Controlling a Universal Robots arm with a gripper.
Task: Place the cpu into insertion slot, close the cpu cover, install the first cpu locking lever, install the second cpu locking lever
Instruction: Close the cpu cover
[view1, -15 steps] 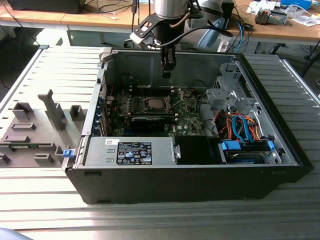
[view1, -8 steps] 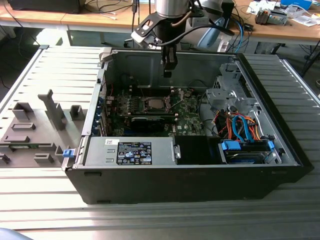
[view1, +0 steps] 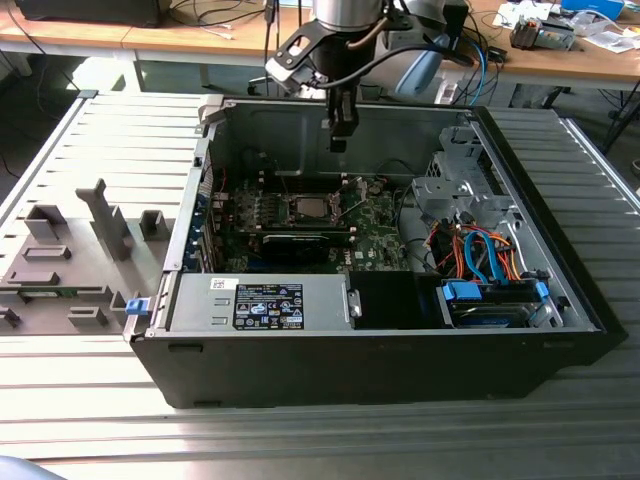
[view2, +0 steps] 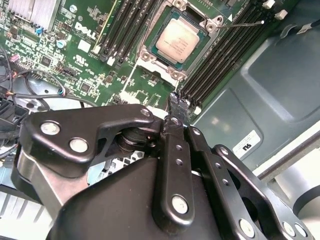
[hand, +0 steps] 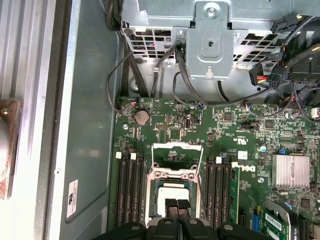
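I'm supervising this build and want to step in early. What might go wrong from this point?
The cpu lies in the insertion slot with the cpu cover open, so a bump from the gripper poised above may shift it. A raised cpu locking lever sticks out over the memory slots beside that slot and might snag the gripper on a descent.
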